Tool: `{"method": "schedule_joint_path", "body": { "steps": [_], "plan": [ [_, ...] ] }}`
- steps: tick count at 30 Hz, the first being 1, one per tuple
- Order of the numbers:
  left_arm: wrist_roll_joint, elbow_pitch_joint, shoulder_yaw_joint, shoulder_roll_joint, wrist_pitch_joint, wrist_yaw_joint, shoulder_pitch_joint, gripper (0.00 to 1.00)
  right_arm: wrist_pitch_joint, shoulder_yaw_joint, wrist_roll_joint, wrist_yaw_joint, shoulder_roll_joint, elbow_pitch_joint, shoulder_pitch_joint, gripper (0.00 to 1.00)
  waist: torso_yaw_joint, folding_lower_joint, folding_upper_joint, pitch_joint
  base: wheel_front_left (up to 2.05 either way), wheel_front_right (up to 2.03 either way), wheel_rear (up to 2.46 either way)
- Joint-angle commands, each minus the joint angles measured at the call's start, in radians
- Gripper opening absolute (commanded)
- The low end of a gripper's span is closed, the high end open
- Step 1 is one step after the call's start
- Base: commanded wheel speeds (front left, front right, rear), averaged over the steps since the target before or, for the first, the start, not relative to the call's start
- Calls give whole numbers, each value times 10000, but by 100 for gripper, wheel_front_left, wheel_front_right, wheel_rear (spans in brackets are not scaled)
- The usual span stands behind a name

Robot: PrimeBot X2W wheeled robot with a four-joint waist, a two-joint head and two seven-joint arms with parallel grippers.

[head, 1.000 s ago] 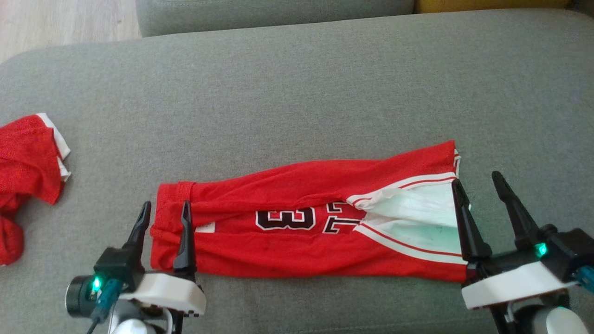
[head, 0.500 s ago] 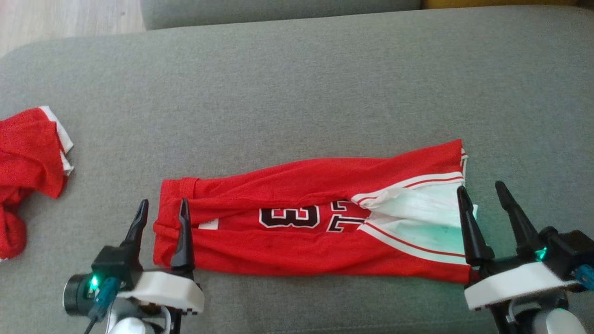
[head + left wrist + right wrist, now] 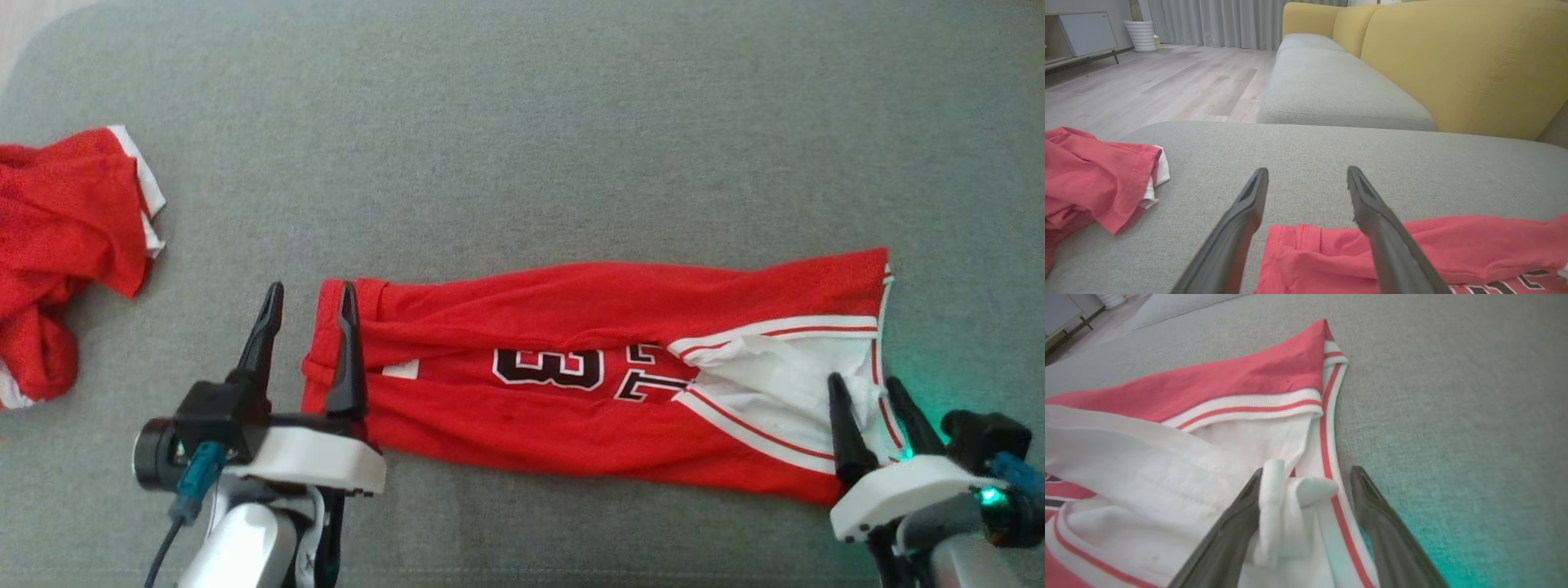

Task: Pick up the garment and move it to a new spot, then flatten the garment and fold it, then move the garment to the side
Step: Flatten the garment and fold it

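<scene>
The red garment (image 3: 571, 408) lies stretched out in a long, folded band across the grey cushion (image 3: 522, 122), its black and white numerals facing up and its white, red-striped trim at the robot's right end.

The left claw (image 3: 313, 290) stands wide at the garment's left end. One finger lies over the red hem and the other is just off the edge above bare cushion, so the hem runs between them. In the left wrist view the claw (image 3: 1307, 170) shows the same spread, with nothing gripped.

The right claw (image 3: 862, 380) is at the opposite end, fingers spread over the white trim. In the right wrist view a small upright fold of white cloth sits between the fingers of the claw (image 3: 1307, 471), against one finger and apart from the other; the jaws are not pressed together on it.

A second crumpled red garment (image 3: 65, 237) lies well apart at the cushion's left edge
</scene>
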Motion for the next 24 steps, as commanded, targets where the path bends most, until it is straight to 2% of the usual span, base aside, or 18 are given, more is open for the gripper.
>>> {"method": "schedule_joint_path", "body": {
  "steps": [1,4,5,7,16,24],
  "plan": [
    [100,-310,426,52,-116,-53,-457,100,-6,236,130,65,-152,-25,-291,100,115,-1,0,147,0,0,0],
    [131,-269,517,-45,-139,-105,-548,100,462,316,376,65,-83,561,-356,100,170,-1,0,217,0,0,0],
    [140,-253,553,-72,-144,-119,-557,100,727,338,476,65,-57,738,-338,80,176,-1,0,232,0,0,0],
    [162,-226,617,-122,-150,-148,-551,100,934,442,773,65,-4,821,-340,0,181,-1,0,249,0,0,0],
    [377,-309,959,-315,-156,-289,-351,100,986,648,1036,65,-216,289,-197,0,36,-1,0,153,0,0,0],
    [514,-357,1123,-375,-157,-399,-162,100,984,-109,881,65,-1077,-874,-131,0,-245,-1,0,-38,0,0,0]
  ]
}}
